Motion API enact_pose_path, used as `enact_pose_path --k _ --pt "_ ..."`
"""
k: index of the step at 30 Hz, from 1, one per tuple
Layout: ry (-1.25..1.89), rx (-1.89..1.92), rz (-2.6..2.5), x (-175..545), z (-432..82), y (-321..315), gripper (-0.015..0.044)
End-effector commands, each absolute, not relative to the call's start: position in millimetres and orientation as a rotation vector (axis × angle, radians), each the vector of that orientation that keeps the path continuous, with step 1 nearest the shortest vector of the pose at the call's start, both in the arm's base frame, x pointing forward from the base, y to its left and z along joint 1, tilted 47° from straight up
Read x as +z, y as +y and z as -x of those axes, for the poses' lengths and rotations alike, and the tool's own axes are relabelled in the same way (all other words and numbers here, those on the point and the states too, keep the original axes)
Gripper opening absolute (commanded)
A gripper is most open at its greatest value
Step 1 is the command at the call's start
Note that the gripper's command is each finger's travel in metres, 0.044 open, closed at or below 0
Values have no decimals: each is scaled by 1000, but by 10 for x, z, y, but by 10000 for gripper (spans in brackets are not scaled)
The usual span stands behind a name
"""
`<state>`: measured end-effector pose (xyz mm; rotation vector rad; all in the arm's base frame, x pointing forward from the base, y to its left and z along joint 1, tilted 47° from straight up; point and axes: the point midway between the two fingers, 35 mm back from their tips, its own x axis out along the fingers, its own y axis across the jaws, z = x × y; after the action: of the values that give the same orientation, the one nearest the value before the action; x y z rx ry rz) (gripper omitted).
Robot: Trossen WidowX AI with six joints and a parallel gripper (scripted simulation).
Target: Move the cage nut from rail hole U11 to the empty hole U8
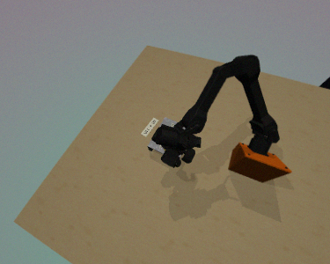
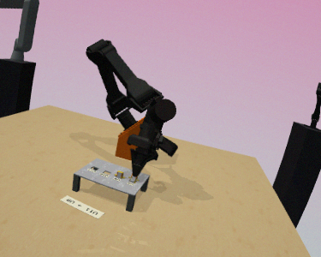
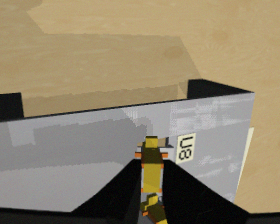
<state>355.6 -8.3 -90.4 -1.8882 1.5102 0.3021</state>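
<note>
Nearest the working gripper (image 1: 168, 140) (image 2: 135, 176) (image 3: 151, 167), the other cage nut (image 2: 120, 175) sits in the rail plate, one place along from the end where the fingertips are. It leaves little room on that side. Two holes without nuts, the farther hole (image 2: 94, 168) and the middle hole (image 2: 105, 172), follow along the row. The grey rail plate (image 1: 157, 147) (image 2: 85, 171) (image 3: 60, 145) stands on dark legs; the U8 label (image 3: 185, 148) lies just beside the hole under the fingers. A paper strip (image 1: 150, 127) (image 2: 82, 206) (image 3: 246, 155) lies flat on the wooden table (image 1: 99, 180) (image 2: 32, 154) (image 3: 225, 40), near the plate's long side and apart from it. Farther back is the arm's orange base (image 1: 257, 166) (image 2: 124, 146); beyond the table edges stand two black pedestals, one with a grey arm (image 2: 28, 23), the other with a small black arm (image 2: 318, 104).

The gripper is closed on the yellow-and-grey cage nut (image 2: 133, 179) (image 3: 151, 176), which lies between its fingertips, over the U8 end of the plate. A strip of the U8 hole (image 3: 161, 142) shows beside the nut's yellow tab. Whether the nut is square or seated, and how its wings stand under the plate, cannot be told.
</note>
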Motion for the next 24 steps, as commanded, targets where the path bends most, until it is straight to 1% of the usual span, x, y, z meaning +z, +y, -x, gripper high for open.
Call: enact_pose_path --k 1,24 --pt "1507 298 1896 -896 -3553 -85 26" --pt "1497 293 1903 -903 -3536 -87 26"
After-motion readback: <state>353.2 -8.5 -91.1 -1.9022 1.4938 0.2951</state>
